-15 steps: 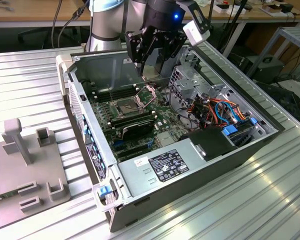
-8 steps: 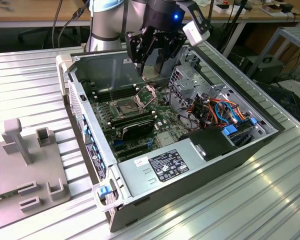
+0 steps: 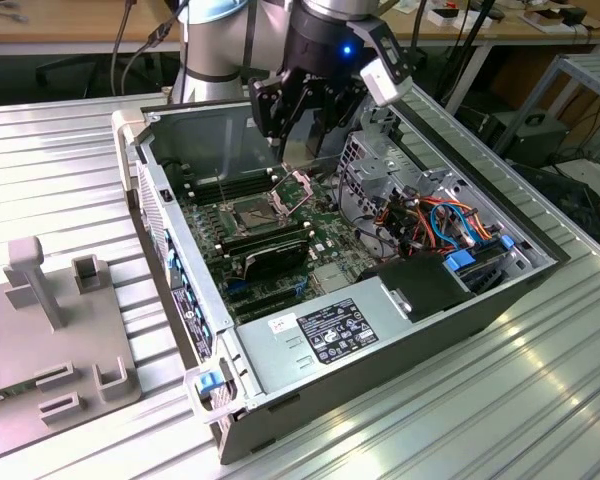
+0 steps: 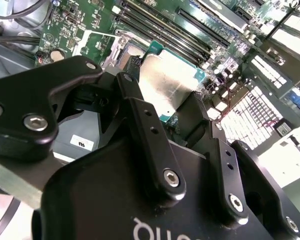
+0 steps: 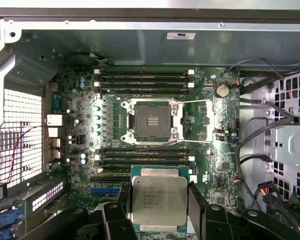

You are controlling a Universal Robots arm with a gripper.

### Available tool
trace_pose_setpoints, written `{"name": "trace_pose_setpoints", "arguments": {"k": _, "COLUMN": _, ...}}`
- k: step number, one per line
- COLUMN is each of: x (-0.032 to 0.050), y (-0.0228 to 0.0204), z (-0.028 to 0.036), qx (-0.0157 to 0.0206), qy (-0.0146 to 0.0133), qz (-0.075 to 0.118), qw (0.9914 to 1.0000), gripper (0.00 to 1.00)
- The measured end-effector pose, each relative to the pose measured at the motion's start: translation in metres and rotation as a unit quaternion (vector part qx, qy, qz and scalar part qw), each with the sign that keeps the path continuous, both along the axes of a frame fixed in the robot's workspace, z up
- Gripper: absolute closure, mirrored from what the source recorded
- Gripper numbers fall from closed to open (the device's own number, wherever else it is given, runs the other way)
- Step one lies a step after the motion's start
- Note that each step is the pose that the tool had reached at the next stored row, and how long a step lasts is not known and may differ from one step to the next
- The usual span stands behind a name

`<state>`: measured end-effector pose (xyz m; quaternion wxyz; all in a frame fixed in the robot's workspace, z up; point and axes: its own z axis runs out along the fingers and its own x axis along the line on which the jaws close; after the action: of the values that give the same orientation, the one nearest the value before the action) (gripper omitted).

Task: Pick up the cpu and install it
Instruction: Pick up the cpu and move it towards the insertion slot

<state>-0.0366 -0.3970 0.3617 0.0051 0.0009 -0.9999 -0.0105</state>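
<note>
Square silver-lidded, green-edged cpu (image 5: 157, 200) is held flat btwn jaws of the black gripper (image 5: 159, 212), closed on two opp. edges, w/ the open, empty metal-framed socket (image 5: 152, 121) lying ahead of the jaws, apart.

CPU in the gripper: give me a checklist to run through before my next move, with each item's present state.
1. Grip: the gripper clamps the CPU on two opposite edges: ok.
2. Socket empty and uncovered: ok.
3. CPU lined up over the socket: not ok. In the first wrist view it hangs apart from the socket, near the memory slots.
4. CPU corner mark matched to the socket: cannot tell.
5. Cables lying away from the socket: ok.
</note>
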Motion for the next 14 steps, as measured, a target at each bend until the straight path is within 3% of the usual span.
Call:
{"name": "trace_pose_setpoints", "arguments": {"k": 5, "x": 0.0000, "y": 0.0000, "z": -0.0080, "qx": 0.0000, "qy": -0.0001, "qz": 0.000, "qw": 1.00000, "gripper": 0.45}}
{"name": "trace_pose_setpoints", "arguments": {"k": 14, "x": 0.0000, "y": 0.0004, "z": -0.0093, "qx": 0.0000, "qy": 0.0000, "qz": 0.000, "qw": 1.00000, "gripper": 0.45}}
